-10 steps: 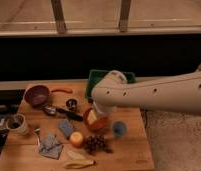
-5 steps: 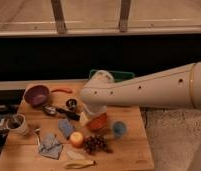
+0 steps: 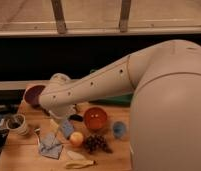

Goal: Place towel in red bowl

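Note:
The towel (image 3: 50, 145) is a crumpled grey-blue cloth lying on the wooden table (image 3: 19, 157) at the front left. The red bowl (image 3: 95, 118) is orange-red and stands upright mid-table, to the right of the towel. My arm (image 3: 119, 80) sweeps in from the right across the table. My gripper (image 3: 61, 120) hangs at its left end, above the table, just up and to the right of the towel and left of the red bowl. Nothing shows in its grasp.
A maroon bowl (image 3: 33, 94) stands at the back left, partly behind the arm. A mug (image 3: 16, 124) is at the left edge. An apple (image 3: 76, 138), grapes (image 3: 96, 143), a banana (image 3: 79, 162) and a blue cup (image 3: 119, 129) lie around the red bowl.
The arm has swung further left and now fills much more of the view. The gripper has moved from above the red bowl towards the towel. The towel has not moved.

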Robot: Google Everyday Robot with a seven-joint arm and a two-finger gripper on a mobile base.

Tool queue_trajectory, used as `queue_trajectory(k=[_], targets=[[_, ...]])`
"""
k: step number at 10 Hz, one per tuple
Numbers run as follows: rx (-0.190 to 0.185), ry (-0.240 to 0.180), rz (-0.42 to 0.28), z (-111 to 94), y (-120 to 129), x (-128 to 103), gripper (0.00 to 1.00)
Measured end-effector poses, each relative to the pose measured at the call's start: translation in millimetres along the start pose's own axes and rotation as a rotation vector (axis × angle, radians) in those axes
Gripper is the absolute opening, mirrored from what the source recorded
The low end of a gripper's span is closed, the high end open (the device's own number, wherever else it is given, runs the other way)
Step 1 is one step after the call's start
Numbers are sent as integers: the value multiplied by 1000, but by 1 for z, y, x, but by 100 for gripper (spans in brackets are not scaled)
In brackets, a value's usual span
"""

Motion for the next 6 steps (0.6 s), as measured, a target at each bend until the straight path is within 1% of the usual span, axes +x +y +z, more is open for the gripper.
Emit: queue_trajectory(k=[1,3,5,6], targets=[[-22,-8,-50,1,19,-8,69],[-13,-4,-44,1,13,-5,69],[-20,-1,-50,2,16,-6,69],[-27,4,-66,4,17,-7,69]])
